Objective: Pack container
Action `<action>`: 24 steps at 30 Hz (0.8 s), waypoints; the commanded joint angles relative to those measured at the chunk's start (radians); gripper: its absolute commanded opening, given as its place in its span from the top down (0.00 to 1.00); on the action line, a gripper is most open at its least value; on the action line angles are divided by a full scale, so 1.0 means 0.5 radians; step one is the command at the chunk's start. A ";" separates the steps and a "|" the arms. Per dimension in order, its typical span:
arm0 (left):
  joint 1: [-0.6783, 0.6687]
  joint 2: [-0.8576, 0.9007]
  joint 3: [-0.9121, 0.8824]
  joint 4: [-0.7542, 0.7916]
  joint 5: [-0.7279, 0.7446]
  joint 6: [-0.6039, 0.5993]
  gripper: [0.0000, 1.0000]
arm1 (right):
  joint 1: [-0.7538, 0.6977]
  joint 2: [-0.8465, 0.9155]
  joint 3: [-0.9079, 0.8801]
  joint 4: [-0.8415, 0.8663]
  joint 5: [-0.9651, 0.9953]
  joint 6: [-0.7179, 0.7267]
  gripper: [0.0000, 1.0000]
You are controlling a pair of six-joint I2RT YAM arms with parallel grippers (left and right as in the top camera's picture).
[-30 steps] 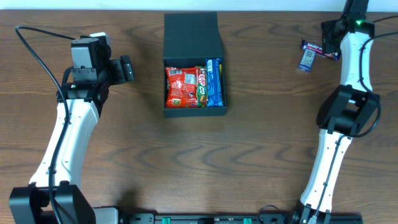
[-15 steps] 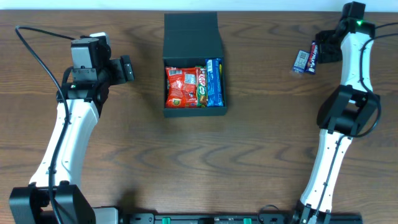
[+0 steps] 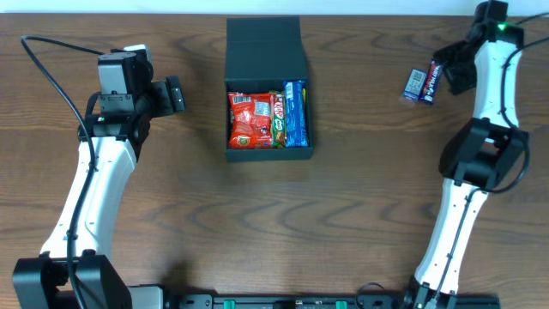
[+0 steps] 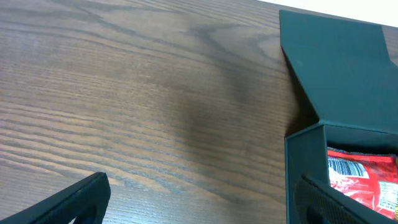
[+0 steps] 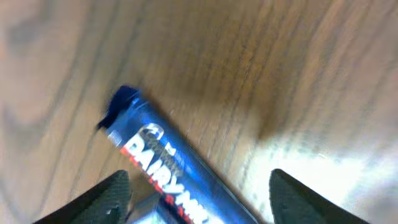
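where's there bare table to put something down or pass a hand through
Bare wood lies between the left tool and the container, and across the whole front, below the container and between the two arms. The stretch between the container and the blue packet is free too. Crowded: the far right corner, where the right tool is by the packet.

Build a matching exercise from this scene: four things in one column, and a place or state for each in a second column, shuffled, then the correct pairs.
Things
1. container
2. red snack packet
3. blue chocolate bar
4. left gripper

Places or states
A. lying on the bare table near the right gripper
B. open, with nothing between its fingers
C. lid flap folded back, snacks inside
D. inside the box, on its left side in the overhead view

Pairs: 1-C, 2-D, 3-A, 4-B
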 commanded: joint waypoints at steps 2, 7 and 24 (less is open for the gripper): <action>0.008 0.011 -0.011 0.003 -0.001 -0.015 0.05 | 0.019 -0.219 -0.006 -0.081 0.057 -0.529 0.26; 0.008 0.011 -0.011 0.005 -0.001 -0.015 0.04 | 0.034 -0.258 -0.006 -0.273 -0.022 -0.678 0.02; 0.008 0.011 -0.011 0.021 -0.001 -0.014 0.05 | 0.169 -0.237 -0.011 -0.010 0.269 -1.464 0.13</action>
